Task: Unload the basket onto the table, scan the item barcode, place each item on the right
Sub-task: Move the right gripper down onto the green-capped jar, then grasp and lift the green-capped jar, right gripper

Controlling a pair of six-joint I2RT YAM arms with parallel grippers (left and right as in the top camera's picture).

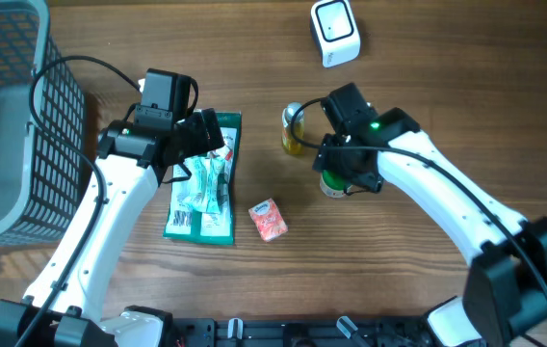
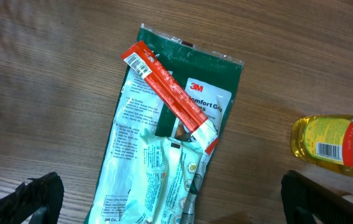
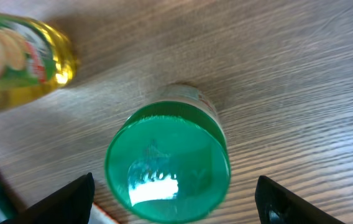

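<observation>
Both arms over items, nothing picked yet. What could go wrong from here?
Right pincer, open, hangs over the green-lidded jar; the yellow bottle sits close by, so a finger could knock it on descent.
Left pincer is above a green pack with a red stick lying across it; a grab may shift the stick or catch both.

Green package (image 2: 224,73): white label (image 2: 212,98) bears a red "3M" and, partly covered, "omfort Gri", its other fine print illegible; red strip (image 2: 167,90): barcode at one end, digits unreadable; yellow bottle (image 2: 332,144): barcode on label, digits unreadable.
</observation>
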